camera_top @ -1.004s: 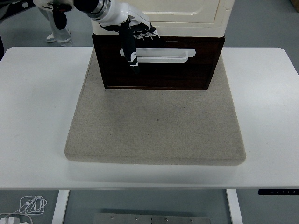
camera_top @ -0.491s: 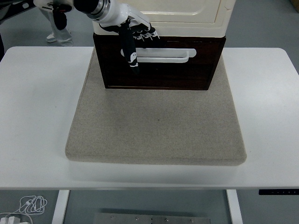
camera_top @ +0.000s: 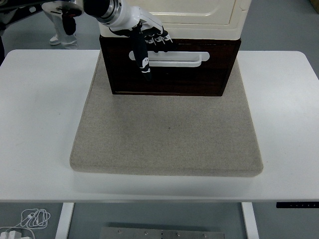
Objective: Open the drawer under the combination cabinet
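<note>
Dark wooden drawer [camera_top: 169,74], one white handle [camera_top: 174,58], left hand [camera_top: 145,42] curled on it

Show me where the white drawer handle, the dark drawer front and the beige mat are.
white drawer handle [camera_top: 182,59], head view, on its middle bar.
dark drawer front [camera_top: 199,79], head view, on the wood below the handle.
beige mat [camera_top: 167,132], head view, on its bare centre.

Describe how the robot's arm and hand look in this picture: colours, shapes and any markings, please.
Only the left arm shows. It is black and round, ending in a silver metal ring at the wrist. The left hand has a white palm shell and black jointed fingers with small white patches on the segments. One finger is long and slender, with a white mark near its tip. No loose cables are visible. The right arm is out of view.
</note>
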